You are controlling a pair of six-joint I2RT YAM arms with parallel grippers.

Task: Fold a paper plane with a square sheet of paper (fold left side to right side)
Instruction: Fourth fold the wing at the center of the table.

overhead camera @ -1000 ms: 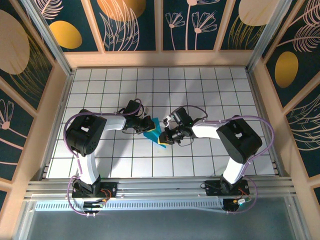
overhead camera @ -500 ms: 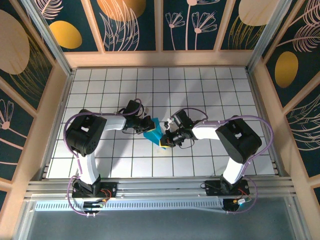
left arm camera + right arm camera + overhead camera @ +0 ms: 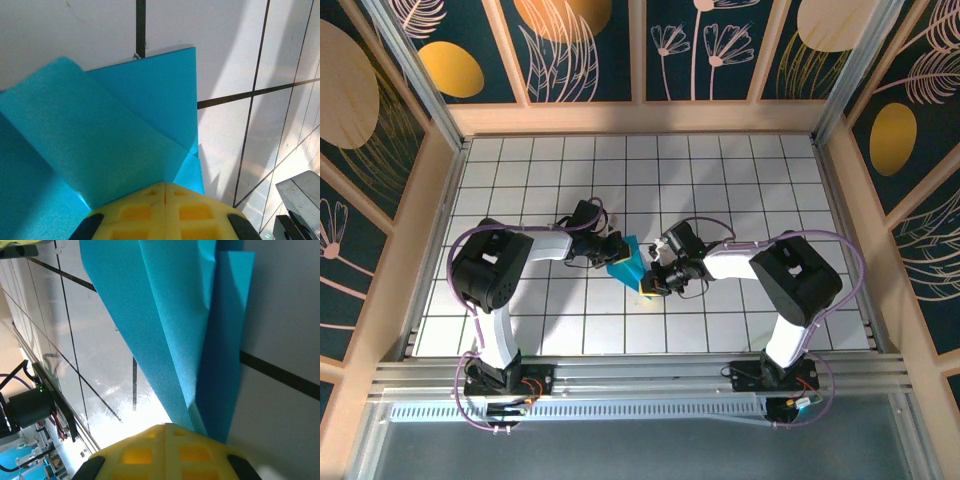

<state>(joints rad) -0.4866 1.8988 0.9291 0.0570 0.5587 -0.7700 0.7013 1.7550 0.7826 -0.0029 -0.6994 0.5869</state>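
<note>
The square sheet of paper (image 3: pixel 628 263) is bright cyan and lies folded into a smaller creased shape on the white tiled table, between the two arms. In the left wrist view the paper (image 3: pixel 115 130) shows a diagonal flap lying over a lower layer. My left gripper (image 3: pixel 164 186) is shut, its yellow pads together, with the tip resting over the paper's left side. In the right wrist view the paper (image 3: pixel 185 325) appears as long narrow layers with one flap raised. My right gripper (image 3: pixel 165 426) is shut, and its tip meets the paper's end. From above, the left gripper (image 3: pixel 613 250) and right gripper (image 3: pixel 649 285) flank the paper.
The white tiled table (image 3: pixel 740 180) is walled by wooden panels on three sides. A metal rail (image 3: pixel 640 375) carrying both arm bases runs along the near edge. Open tiles lie behind and to both sides of the arms.
The right gripper has slid a little toward the near edge along the paper's right side. The left gripper and the paper have stayed in place.
</note>
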